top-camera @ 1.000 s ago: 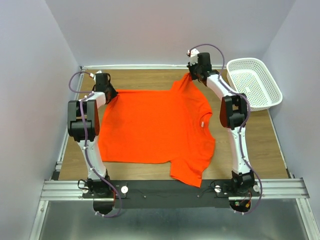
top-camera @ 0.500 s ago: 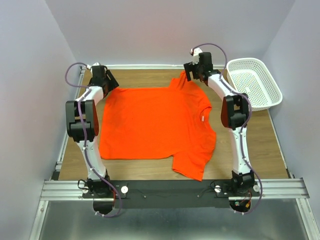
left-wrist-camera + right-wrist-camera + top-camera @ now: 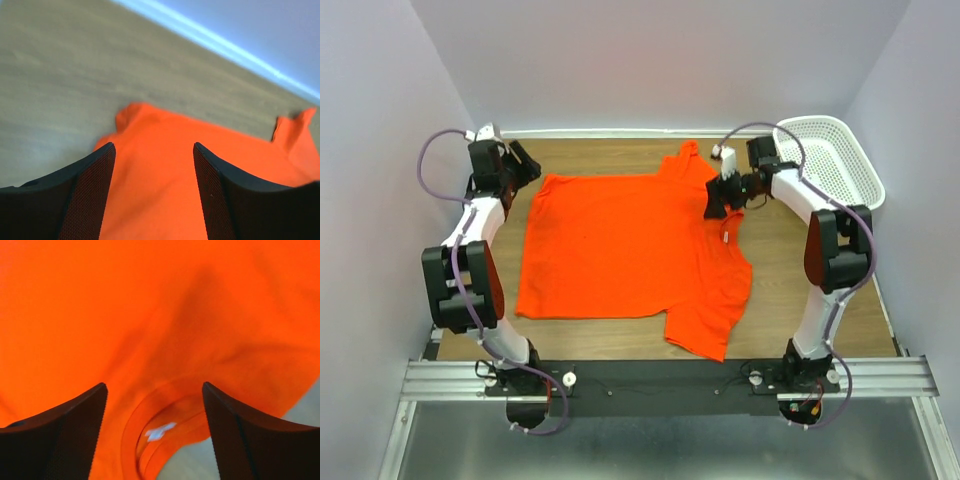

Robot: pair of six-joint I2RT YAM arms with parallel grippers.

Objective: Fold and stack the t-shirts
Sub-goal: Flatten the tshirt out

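Note:
One orange-red t-shirt (image 3: 620, 250) lies spread flat on the wooden table (image 3: 600, 158), hem to the left and round neck to the right. My left gripper (image 3: 527, 163) hovers open at the far left, just off the shirt's far hem corner (image 3: 131, 111). In the left wrist view the gripper (image 3: 153, 146) has cloth and bare table beyond its spread fingers. My right gripper (image 3: 717, 203) hangs open over the collar. The right wrist view has this gripper (image 3: 154, 385) above the neckline with its white label (image 3: 159, 431). Neither holds anything.
A white perforated basket (image 3: 835, 165) stands at the far right corner, close behind my right forearm. Grey walls close in the table on three sides. The near sleeve (image 3: 705, 335) reaches toward the black front rail (image 3: 650, 378).
Both grippers have opened and let go of the shirt, which has settled flat. My left arm pulled back to the far left; my right arm swung from the far sleeve to above the collar.

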